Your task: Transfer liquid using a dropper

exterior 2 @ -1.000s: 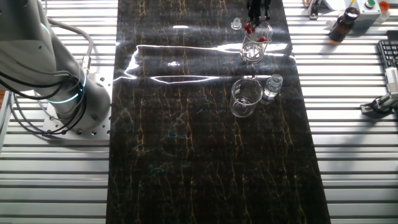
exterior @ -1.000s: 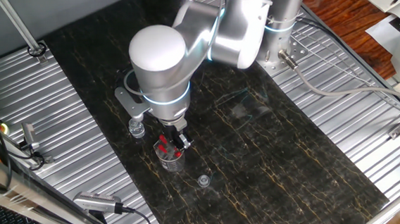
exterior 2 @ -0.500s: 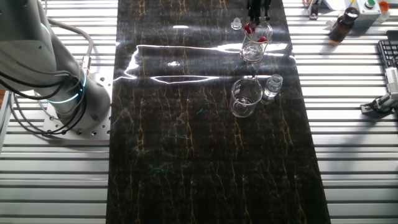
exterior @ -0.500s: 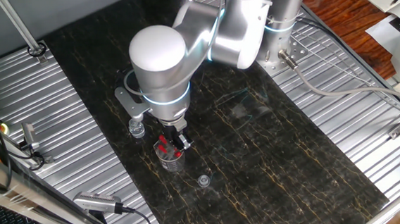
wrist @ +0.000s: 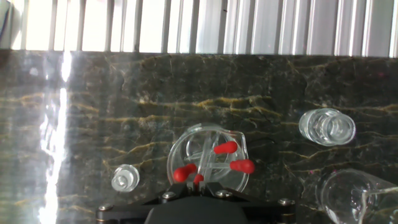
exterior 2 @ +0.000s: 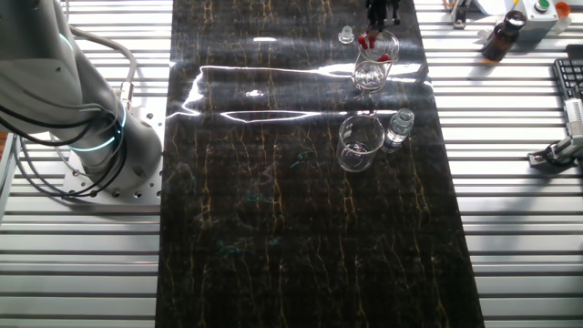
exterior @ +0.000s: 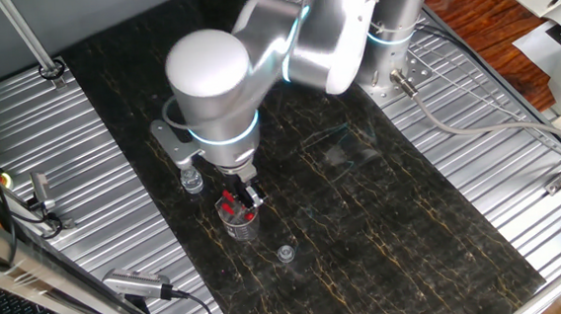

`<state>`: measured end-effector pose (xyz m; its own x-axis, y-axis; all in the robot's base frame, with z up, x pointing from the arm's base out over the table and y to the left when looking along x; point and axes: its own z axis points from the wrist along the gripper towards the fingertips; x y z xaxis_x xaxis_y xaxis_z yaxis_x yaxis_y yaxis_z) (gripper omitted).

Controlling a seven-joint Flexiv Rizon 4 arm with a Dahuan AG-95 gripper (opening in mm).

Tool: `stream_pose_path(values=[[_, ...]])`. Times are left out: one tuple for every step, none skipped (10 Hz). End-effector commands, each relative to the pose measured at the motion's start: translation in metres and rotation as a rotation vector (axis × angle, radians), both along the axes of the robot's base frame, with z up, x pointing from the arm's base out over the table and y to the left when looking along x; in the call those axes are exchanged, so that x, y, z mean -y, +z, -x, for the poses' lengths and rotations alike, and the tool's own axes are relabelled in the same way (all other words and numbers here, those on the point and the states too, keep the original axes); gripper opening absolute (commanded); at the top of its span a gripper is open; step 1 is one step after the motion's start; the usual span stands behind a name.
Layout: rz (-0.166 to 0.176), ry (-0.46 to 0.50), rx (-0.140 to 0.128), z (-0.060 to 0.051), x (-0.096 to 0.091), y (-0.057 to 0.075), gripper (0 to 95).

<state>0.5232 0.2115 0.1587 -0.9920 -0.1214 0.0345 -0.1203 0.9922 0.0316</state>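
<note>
Dark marble-patterned matting covered the bench, with ribbed metal panels on both sides of it. Above a small glass beaker hung the robot's hand, its wrist and the arm's big white joint blocking much of the sight from one fixed view. That beaker held several droppers with red bulbs, leaning against its rim; from the hand view three bulbs showed plainly, with a fourth at the lower edge. Whether the fingers were wide, narrow or closed on a dropper could not be told, since the hand view showed only the dark base of the hand at the bottom edge. Just beside the beaker lay a small round cap. A small clear bottle stood open nearby, close to a larger empty beaker.
</note>
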Motion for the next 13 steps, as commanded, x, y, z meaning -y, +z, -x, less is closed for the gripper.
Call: stream_pose_path(values=[[-0.003,0.007,-0.012,0.001,0.005,0.010,0.0],[-0.005,0.011,-0.023,0.001,0.007,0.018,0.0],[-0.005,0.013,-0.031,0.002,0.009,0.023,0.0],[-0.006,0.015,-0.041,0.003,0.010,0.031,0.0],[-0.006,0.017,-0.044,0.004,0.011,0.034,0.0],[-0.007,0.021,-0.053,0.006,0.012,0.043,0.0],[-0.007,0.028,-0.071,0.011,0.015,0.059,0.0],[-0.007,0.032,-0.078,0.014,0.018,0.068,0.0],[-0.007,0.042,-0.084,0.018,0.022,0.077,0.0],[-0.003,0.049,-0.089,0.019,0.026,0.085,0.0],[-0.002,0.058,-0.096,0.020,0.032,0.090,0.0],[-0.003,0.065,-0.101,0.020,0.037,0.095,0.0],[-0.003,0.074,-0.106,0.020,0.043,0.100,0.0]])
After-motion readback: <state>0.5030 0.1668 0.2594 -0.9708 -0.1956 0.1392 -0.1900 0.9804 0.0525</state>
